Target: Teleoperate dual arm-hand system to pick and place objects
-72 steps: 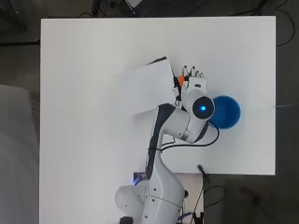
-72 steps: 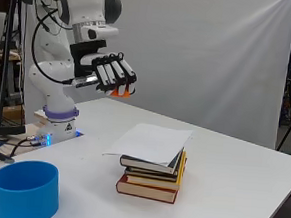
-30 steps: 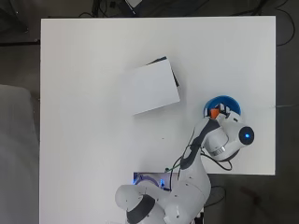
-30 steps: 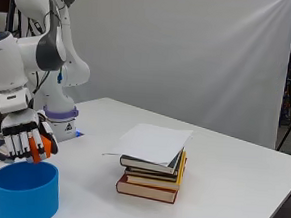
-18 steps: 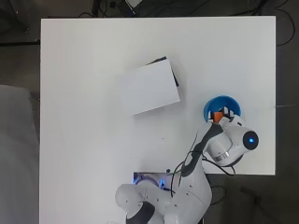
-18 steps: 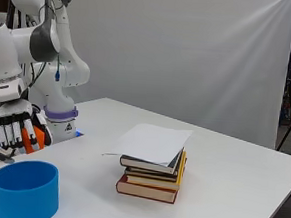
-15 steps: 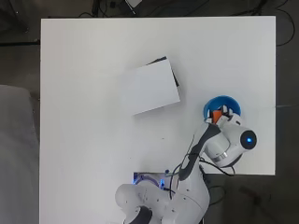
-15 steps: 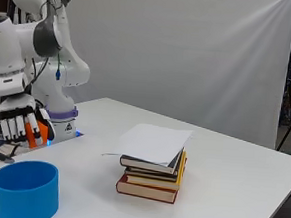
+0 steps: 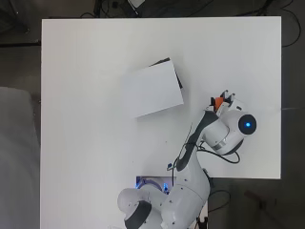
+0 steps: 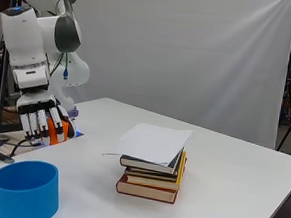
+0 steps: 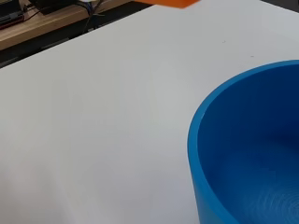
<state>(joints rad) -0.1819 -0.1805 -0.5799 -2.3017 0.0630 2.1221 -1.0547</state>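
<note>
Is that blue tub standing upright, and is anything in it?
Upright: the blue tub stands on its base, open end up. The wrist view shows only bare blue inside, though part of it is cut off.

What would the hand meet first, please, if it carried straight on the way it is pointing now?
Probably the blue cup: the hand, curled round an orange object, points downward above it. Depth is unclear, so it might meet the white table beside the cup instead.

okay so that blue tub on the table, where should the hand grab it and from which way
Probably by the rim. The blue tub stands upright with its mouth open and looks empty in the wrist view, so the hand could come down from above, fingers inside the wall and thumb outside. The hand is already shut on an orange object, which it would have to release first.
</note>
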